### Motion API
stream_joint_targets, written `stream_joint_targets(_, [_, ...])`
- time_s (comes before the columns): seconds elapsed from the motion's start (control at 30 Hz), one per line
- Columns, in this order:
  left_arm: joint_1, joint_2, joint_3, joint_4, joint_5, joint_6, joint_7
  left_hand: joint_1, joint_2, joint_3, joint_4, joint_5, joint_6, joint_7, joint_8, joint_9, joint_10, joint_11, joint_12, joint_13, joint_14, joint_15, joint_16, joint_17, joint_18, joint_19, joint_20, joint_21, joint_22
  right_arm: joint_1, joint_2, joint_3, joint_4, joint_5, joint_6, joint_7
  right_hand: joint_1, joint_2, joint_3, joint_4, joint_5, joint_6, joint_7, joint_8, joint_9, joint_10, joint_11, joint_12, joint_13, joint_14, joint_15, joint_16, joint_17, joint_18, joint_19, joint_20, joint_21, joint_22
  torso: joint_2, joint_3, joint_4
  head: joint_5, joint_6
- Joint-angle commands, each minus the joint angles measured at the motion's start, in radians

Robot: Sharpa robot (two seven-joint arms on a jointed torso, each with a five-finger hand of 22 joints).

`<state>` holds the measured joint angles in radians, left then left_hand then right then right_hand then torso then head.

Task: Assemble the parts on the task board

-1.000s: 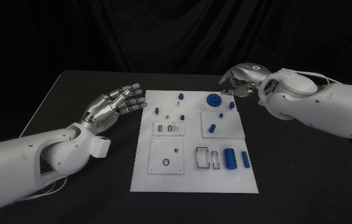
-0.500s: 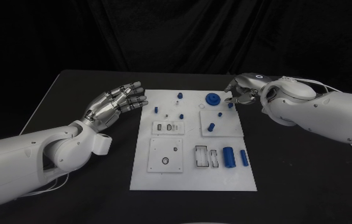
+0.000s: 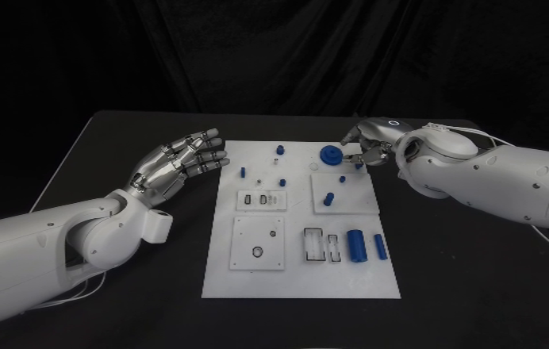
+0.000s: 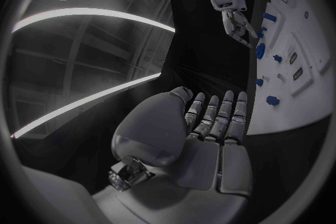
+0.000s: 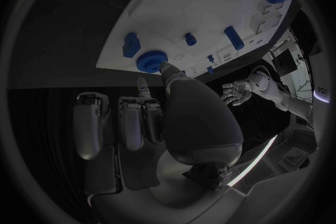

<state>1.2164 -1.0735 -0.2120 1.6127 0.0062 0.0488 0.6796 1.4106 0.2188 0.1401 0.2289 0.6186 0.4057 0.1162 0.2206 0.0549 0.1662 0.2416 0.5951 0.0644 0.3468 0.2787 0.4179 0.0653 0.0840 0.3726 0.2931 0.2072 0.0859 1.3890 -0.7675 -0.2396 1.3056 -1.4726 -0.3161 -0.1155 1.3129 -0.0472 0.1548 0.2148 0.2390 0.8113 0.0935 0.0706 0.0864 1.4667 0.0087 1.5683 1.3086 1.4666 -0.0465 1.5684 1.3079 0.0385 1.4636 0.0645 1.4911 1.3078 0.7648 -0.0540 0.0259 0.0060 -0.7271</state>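
Two robot hands flank the white task board (image 3: pixel 302 285), which lies in the middle of the black worktop (image 3: pixel 126 139). The left robot hand (image 3: pixel 181 163) hovers just off the board's left edge, near its far corner, palm turned toward the board with fingers apart and nothing held; the left wrist view shows the same released pose (image 4: pixel 210 123). The right robot hand (image 3: pixel 368 140) is at the board's far right corner, fingers curled downward beside the blue gear (image 3: pixel 331 155), a toothed round part standing near the board's far edge. In the right wrist view its thumb tip sits at the rim of the gear (image 5: pixel 151 59), apparently touching it, while the other fingers are clear of it; whether the gear is actually grasped cannot be told. A small blue block (image 5: pixel 130 44) stands just beside the gear at the board's corner. Further parts are on the board: several small blue pegs (image 3: pixel 280 150) toward its far edge, a short blue pin (image 3: pixel 329 199) on the raised square plate right of the board's centre, and two blue cylinders, the large cylinder (image 3: pixel 357 245) and a slimmer one (image 3: pixel 380 247), lying side by side near the board's near right corner. Rectangular and oval slots (image 3: pixel 262 199) are cut into the plates left of the board's centre.
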Motion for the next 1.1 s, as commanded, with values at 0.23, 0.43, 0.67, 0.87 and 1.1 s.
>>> stream_joint_targets(0.23, [-0.002, 0.002, 0.001, -0.001, -0.001, 0.019, 0.147, -0.003, 0.003, 0.004, 0.001, 0.002, 0.000, 0.005, -0.003, 0.000, -0.007, 0.000, -0.006, -0.001, 0.002, 0.008, 0.004, 0.001, -0.010, 0.005, -0.002, 0.005, -0.001, -0.008, 0.037, 0.001, -0.035, -0.002, -0.029, -0.016, 0.013, 0.007, 0.004, -0.015, 0.025, -0.003, 0.013, -0.002, -0.003, 0.104, 0.007, 0.003, 0.262, 0.104, 0.004, 0.002, 0.263, -0.007, 0.022, 0.004, -0.001, 0.176, 0.000, -0.0003, 0.0006, -0.004, 0.000])
stream_joint_targets(0.43, [-0.002, 0.006, 0.001, -0.004, -0.001, 0.022, 0.145, -0.004, 0.003, 0.008, 0.000, 0.002, 0.000, 0.005, -0.004, 0.000, -0.009, 0.000, -0.006, -0.001, 0.002, 0.008, 0.005, 0.001, -0.010, 0.006, -0.002, 0.005, -0.001, -0.017, 0.066, 0.001, -0.065, -0.003, -0.031, -0.015, 0.014, 0.006, 0.004, -0.018, 0.024, -0.006, 0.016, -0.004, -0.004, 0.104, 0.009, 0.003, 0.262, 0.104, 0.005, 0.002, 0.263, -0.006, 0.021, 0.005, -0.001, 0.175, 0.000, -0.0002, 0.0001, -0.002, -0.001])
stream_joint_targets(0.67, [-0.003, 0.008, 0.001, -0.005, -0.001, 0.024, 0.145, -0.004, 0.003, 0.010, 0.000, 0.002, -0.002, 0.005, -0.005, 0.000, -0.009, 0.000, -0.007, -0.001, 0.001, 0.008, 0.005, 0.001, -0.010, 0.006, -0.002, 0.005, -0.001, -0.033, 0.094, 0.001, -0.095, -0.003, -0.042, -0.006, 0.016, -0.002, 0.000, -0.030, -0.019, -0.003, 0.023, 0.001, -0.004, 0.104, 0.016, 0.003, 0.262, 0.104, 0.011, 0.002, 0.263, -0.005, 0.020, 0.010, -0.004, 0.174, 0.001, 0.0001, 0.0006, 0.000, -0.008])
stream_joint_targets(0.87, [-0.003, 0.010, 0.001, -0.006, -0.001, 0.027, 0.143, -0.004, 0.003, 0.010, 0.000, 0.002, -0.002, 0.005, -0.005, 0.000, -0.009, 0.000, -0.007, -0.001, 0.001, 0.008, 0.005, 0.001, -0.010, 0.006, -0.002, 0.005, -0.001, -0.043, 0.114, 0.002, -0.116, -0.003, -0.054, 0.008, 0.016, -0.001, -0.002, -0.037, -0.042, 0.030, 0.027, 0.016, 0.006, 0.104, 0.020, 0.003, 0.262, 0.104, 0.015, 0.002, 0.263, -0.005, 0.021, 0.014, -0.004, 0.176, 0.002, 0.0004, 0.0015, -0.001, -0.010])
stream_joint_targets(1.1, [-0.003, 0.012, 0.001, -0.008, -0.001, 0.029, 0.141, -0.004, 0.003, 0.010, 0.000, 0.002, -0.002, 0.005, -0.005, 0.000, -0.009, 0.000, -0.007, -0.001, 0.001, 0.008, 0.005, 0.001, -0.010, 0.006, -0.002, 0.005, -0.001, -0.048, 0.125, 0.002, -0.125, -0.003, -0.076, 0.027, 0.027, 0.006, 0.006, -0.050, 0.007, 0.093, 0.023, 0.048, 0.033, 0.104, 0.018, 0.003, 0.262, 0.104, 0.014, 0.002, 0.263, -0.005, 0.021, 0.015, -0.005, 0.177, 0.002, 0.0006, 0.0003, 0.001, -0.014])
